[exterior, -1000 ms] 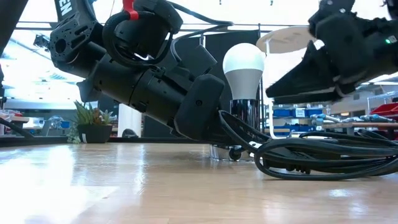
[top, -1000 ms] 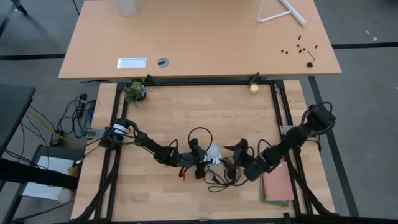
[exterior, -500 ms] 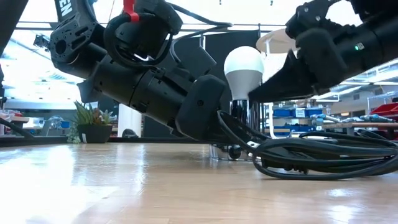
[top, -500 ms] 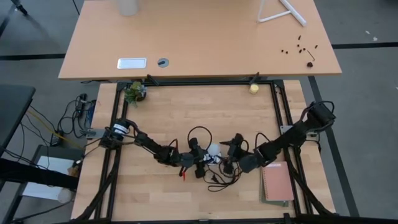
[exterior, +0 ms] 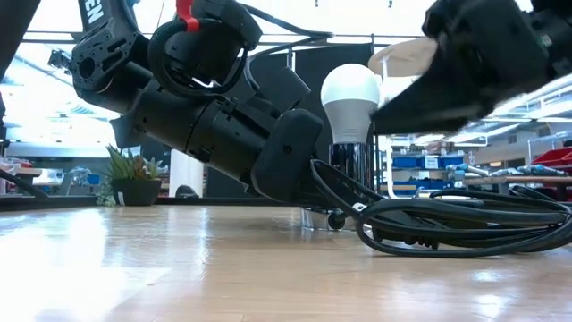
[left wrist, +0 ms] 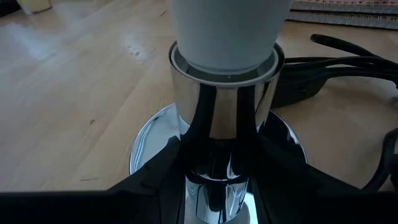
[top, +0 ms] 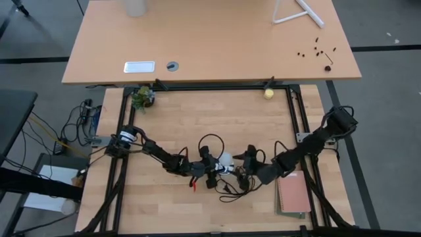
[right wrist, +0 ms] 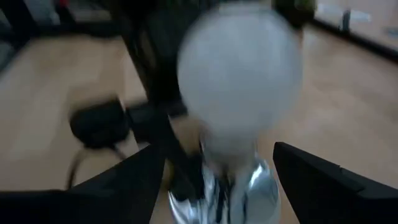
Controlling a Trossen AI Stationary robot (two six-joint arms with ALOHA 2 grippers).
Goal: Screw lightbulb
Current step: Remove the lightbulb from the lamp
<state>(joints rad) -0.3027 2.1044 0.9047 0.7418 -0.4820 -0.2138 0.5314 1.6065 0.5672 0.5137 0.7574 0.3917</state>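
Since half a second ago, the right gripper (top: 245, 160) has been drawn back slightly from the lightbulb (top: 225, 158), after having been brought in toward it over the half second before that. Its fingers (right wrist: 323, 180) are spread apart, wide of the bulb on either side, and nothing is held between them; in the right wrist view the white globe (right wrist: 239, 78) is seen between them and beyond their tips, blurred. In the low view the right gripper's dark tip (exterior: 384, 116) is seen level with the globe (exterior: 350, 88) and just beside it; whether contact is made cannot be told.

The left gripper (top: 215, 168) is kept low at the chrome socket (left wrist: 225, 140), unchanged in place. Its jaws are set narrow and are closed on the socket's chrome stem, as seen in the left wrist view, with the round silver base plate (left wrist: 146, 146) resting on the wooden table (top: 217, 125).

The lightbulb is stood upright in the socket, near the front middle of the table, between the two grippers. A black cord (exterior: 447, 233) is coiled on the wood just beside the socket.
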